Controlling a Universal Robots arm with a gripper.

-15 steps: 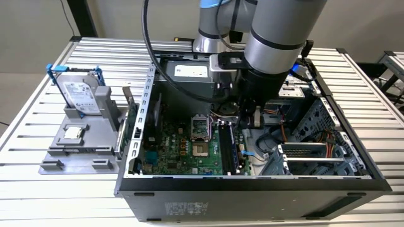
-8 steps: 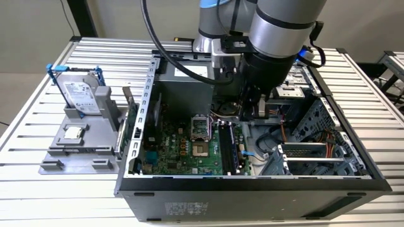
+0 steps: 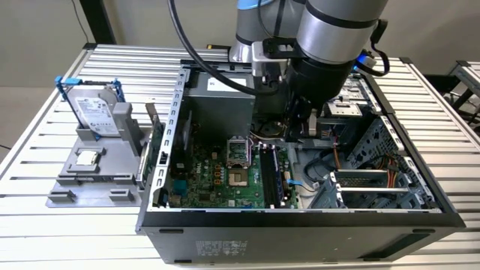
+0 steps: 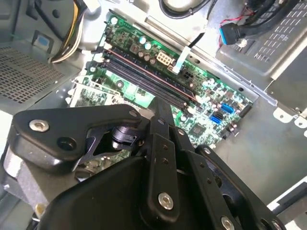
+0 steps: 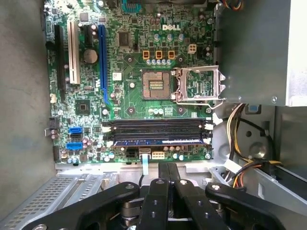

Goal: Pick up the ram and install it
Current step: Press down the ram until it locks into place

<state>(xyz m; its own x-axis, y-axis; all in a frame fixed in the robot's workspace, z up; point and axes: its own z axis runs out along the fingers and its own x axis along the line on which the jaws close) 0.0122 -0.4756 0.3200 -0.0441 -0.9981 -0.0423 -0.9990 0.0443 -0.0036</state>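
- The arm reaches down into the open computer case, which lies on its side on the slatted metal tabletop.
- The gripper hangs well above the level of the green motherboard, over the middle of the case, just past the board's edge on the side of the long black memory slots.
- In the first wrist view the two fingers are pressed together with no gap between them and nothing held — clenched on air.
- The ram, a thin bluish stick, sits lengthwise in the slot of the bank nearest the gripper, parallel to the empty black slots beside it; whether its end latches are snapped shut I cannot tell.
- In the exterior view the ram stands on edge in the slots just beside the motherboard's edge at that view's right.
- The processor socket lies open beside its raised metal frame.
- Outside the case, towards the exterior view's left, a grey holder on the tabletop carries a silver hard drive in a blue frame, upright — well apart from the gripper.
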